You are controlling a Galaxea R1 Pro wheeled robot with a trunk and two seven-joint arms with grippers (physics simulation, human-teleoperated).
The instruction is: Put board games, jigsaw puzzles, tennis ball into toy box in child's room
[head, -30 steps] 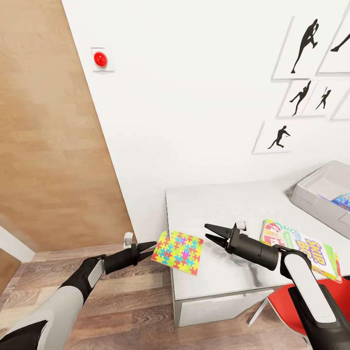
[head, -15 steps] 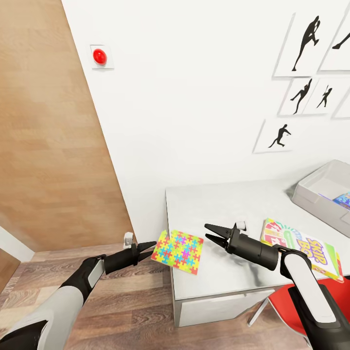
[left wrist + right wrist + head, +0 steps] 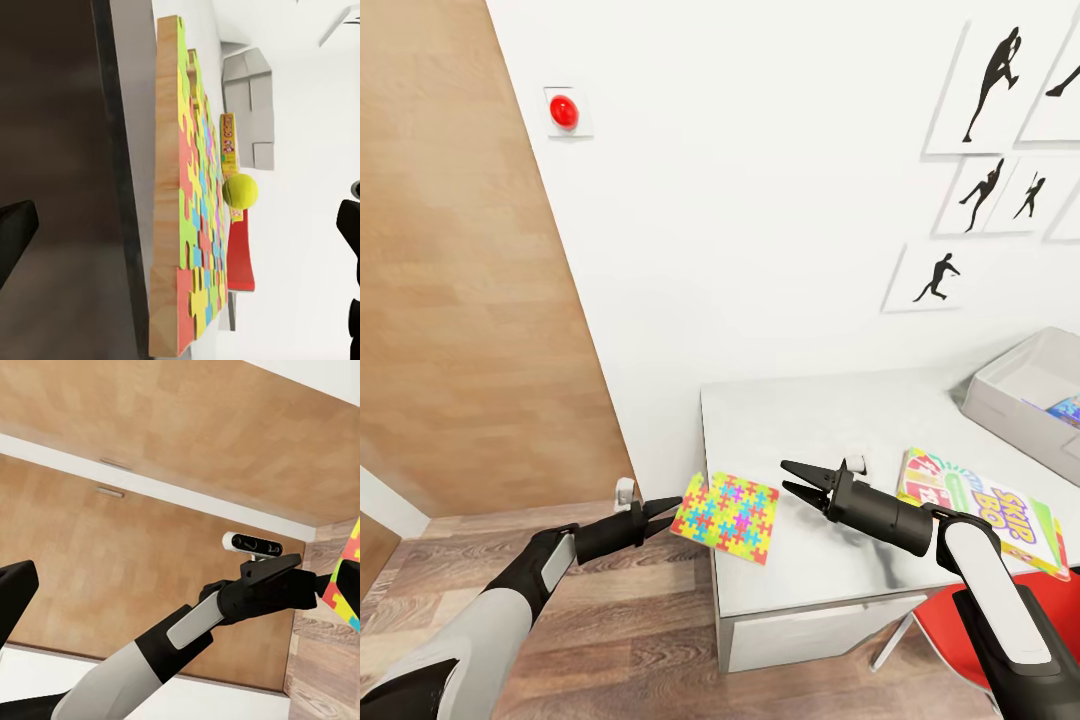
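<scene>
Left claw [image 3: 672, 508] spread open, tips just at the overhanging edge of the jigsaw puzzle [image 3: 726, 518], not yet clamped; puzzle projecting past the table [image 3: 810, 420] edge, probably so that a finger could pass under it. Right claw [image 3: 798, 480] parted and empty, just beyond the puzzle's other side, above the table. Farther right of it, board game [image 3: 1000, 520] printed "SKIP-BO". Beyond, toy box [image 3: 1020, 385]. Tennis ball [image 3: 240, 191] behind the puzzle.

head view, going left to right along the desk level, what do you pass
left gripper → jigsaw puzzle hanging over the table edge → right gripper → Skip-Bo carton → toy box
</scene>
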